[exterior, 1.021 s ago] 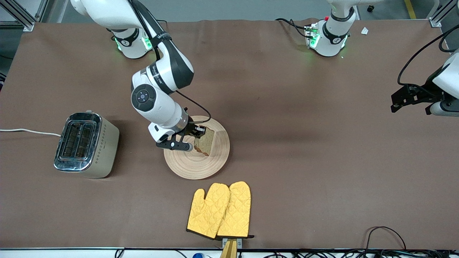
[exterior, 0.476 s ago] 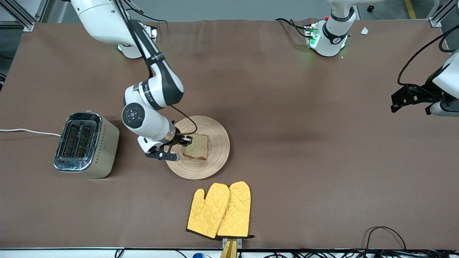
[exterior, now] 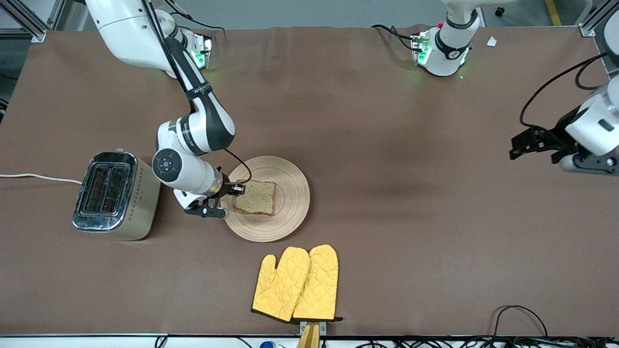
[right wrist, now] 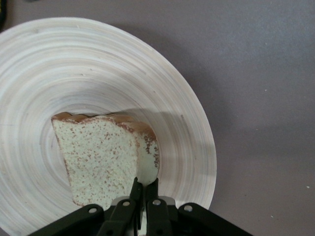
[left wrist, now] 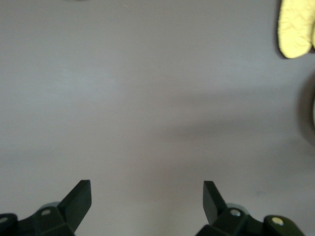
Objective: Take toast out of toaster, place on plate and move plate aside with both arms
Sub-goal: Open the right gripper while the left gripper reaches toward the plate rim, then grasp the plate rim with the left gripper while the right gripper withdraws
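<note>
The right gripper (exterior: pixel 235 189) is low over the plate (exterior: pixel 290 203), at the plate's 9 o'clock edge toward the toaster (exterior: pixel 115 195). In the right wrist view its fingers (right wrist: pixel 134 192) are drawn together on one edge of the toast (right wrist: pixel 101 160), pinching the slice. The toast (exterior: pixel 255 197) lies nearly flat on the plate, off-centre toward 9 o'clock, within the rim. The plate (right wrist: pixel 162 83) sits on the brown table cover (exterior: pixel 387 232), beside the toaster and toward the right arm's end of the table.

The left gripper (exterior: pixel 520 145) is raised over bare table cover at the left arm's end, well apart from the plate; that arm is moving in toward the plate's side. In the left wrist view its fingertips (left wrist: pixel 81 194) stand wide apart with nothing between them.

A pair of yellow oven mitts (exterior: pixel 297 284) lies nearer to the front camera than the plate, at the plate's 5 o'clock, not touching it. One mitt tip (left wrist: pixel 295 27) shows in the left wrist view. The toaster's slots face upward; their contents cannot be made out.
</note>
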